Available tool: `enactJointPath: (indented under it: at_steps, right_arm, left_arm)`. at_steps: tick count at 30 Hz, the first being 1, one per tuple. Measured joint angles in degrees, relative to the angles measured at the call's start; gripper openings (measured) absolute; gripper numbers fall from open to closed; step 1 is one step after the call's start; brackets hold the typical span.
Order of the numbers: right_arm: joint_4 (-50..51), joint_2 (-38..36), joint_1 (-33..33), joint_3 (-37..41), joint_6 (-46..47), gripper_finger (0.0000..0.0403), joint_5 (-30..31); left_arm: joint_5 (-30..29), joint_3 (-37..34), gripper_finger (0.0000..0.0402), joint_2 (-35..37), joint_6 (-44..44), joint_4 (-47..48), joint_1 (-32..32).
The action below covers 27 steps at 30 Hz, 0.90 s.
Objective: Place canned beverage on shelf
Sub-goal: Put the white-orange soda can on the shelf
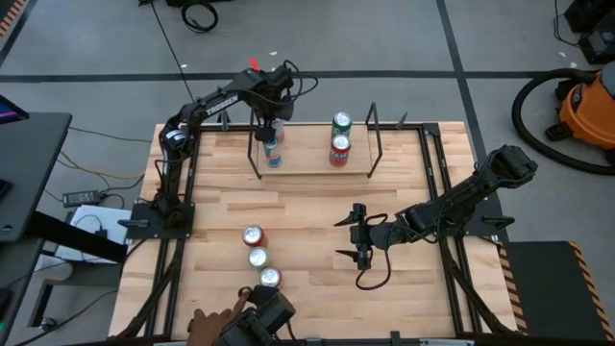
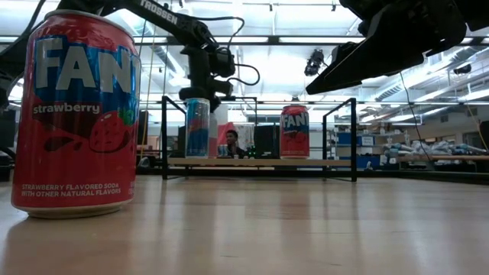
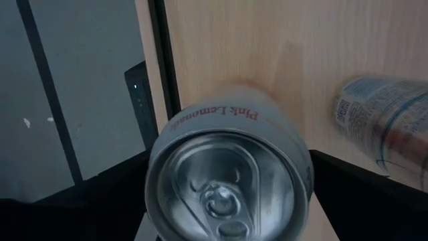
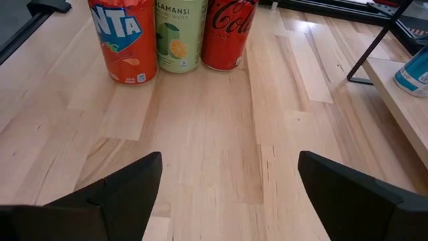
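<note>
The shelf (image 1: 307, 161) stands at the table's far side. On its left part stand a blue can (image 1: 273, 152) and, just behind it, a silver Pink Lemonade can (image 3: 227, 174), upright with its top toward the left wrist camera. My left gripper (image 1: 276, 123) points down over this can, open, one dark finger (image 3: 364, 194) on either side of it; I see no touch. A red Fanta can (image 2: 295, 131) and a green-topped can (image 1: 341, 122) stand on the shelf's right part. My right gripper (image 1: 348, 236) hovers open over the table's middle.
Three cans stand in a row near the table's front left: Fanta (image 4: 124, 40), Calamansi (image 4: 179, 33), Coca-Cola (image 4: 227, 30). A person's hand (image 1: 213, 322) rests at the near edge beside them. The shelf's black rod uprights (image 1: 375, 144) rise at both ends.
</note>
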State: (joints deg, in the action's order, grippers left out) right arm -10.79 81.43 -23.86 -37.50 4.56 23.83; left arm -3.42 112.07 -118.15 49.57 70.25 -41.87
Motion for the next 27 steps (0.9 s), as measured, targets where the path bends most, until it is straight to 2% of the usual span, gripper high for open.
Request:
enactJointPath:
  at_steps: [27]
  right_arm:
    - [-0.28,-0.02,0.0,0.0,0.0,0.0362,0.0]
  left_arm:
    - [-0.13,0.07,0.0389,3.15,-2.46,2.83,0.11]
